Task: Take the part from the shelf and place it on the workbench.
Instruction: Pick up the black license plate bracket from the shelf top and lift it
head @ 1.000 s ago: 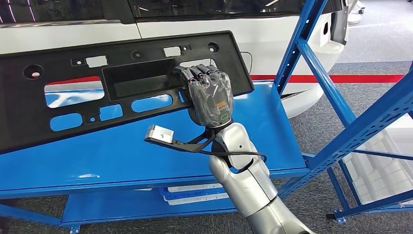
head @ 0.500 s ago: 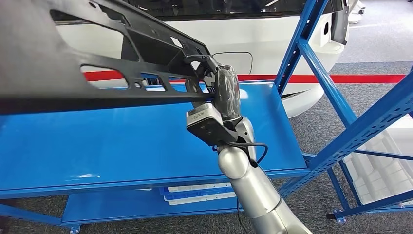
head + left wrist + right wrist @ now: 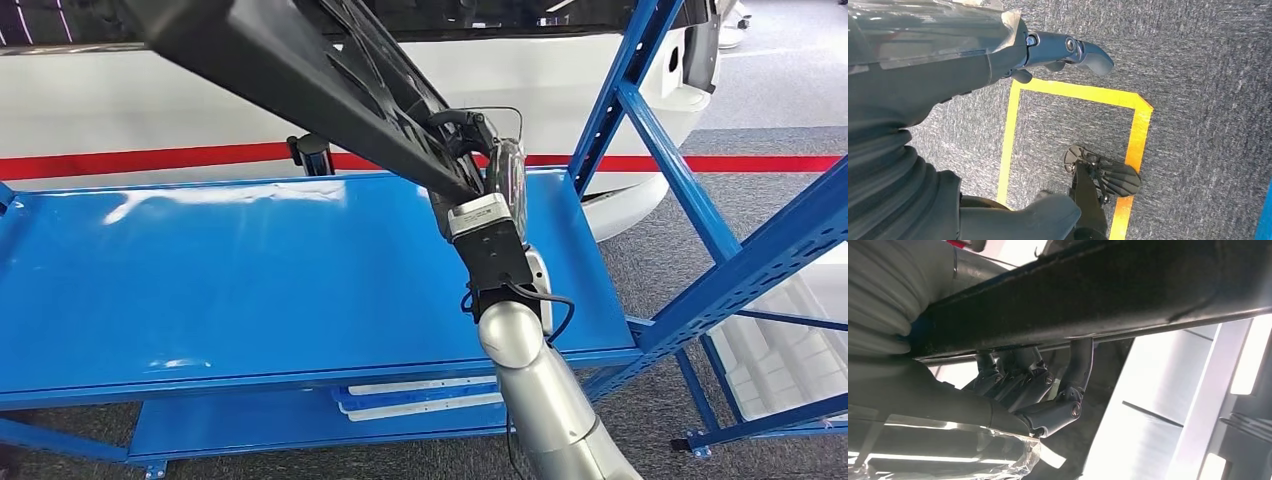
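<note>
We are seeing the black part [image 3: 300, 70] now lifted clear of the blue shelf [image 3: 250, 270]; a second ago it was already held up above the shelf, its broad face toward us, half a second ago it was raised roughly level, and now it is swinging up steeply toward the head camera, its near end filling the upper left of the head view. The right hand [image 3: 500, 185] is gripping the part's lower end, turned edge-on, where earlier its back was facing us. In the right wrist view the dark fingers [image 3: 1013, 375] are curling up around the part's edge [image 3: 1098, 295] and the thumb is hooking the other side, so the hold is closed tight on it. The wrist camera box is now sitting below the hand on the silver arm.

The left hand [image 3: 973, 55] is hanging over grey carpet with a yellow tape rectangle [image 3: 1138, 130]; we are seeing it holding nothing, one finger stretched out, and we cannot tell how the others are lying.

Around it: the white vehicle body [image 3: 150, 110] with a red stripe behind the shelf, blue uprights and diagonal braces [image 3: 680, 190] right of the arm, white trays on the lower shelf level [image 3: 410, 398]. The part is blocking our view of the vehicle's upper area.
</note>
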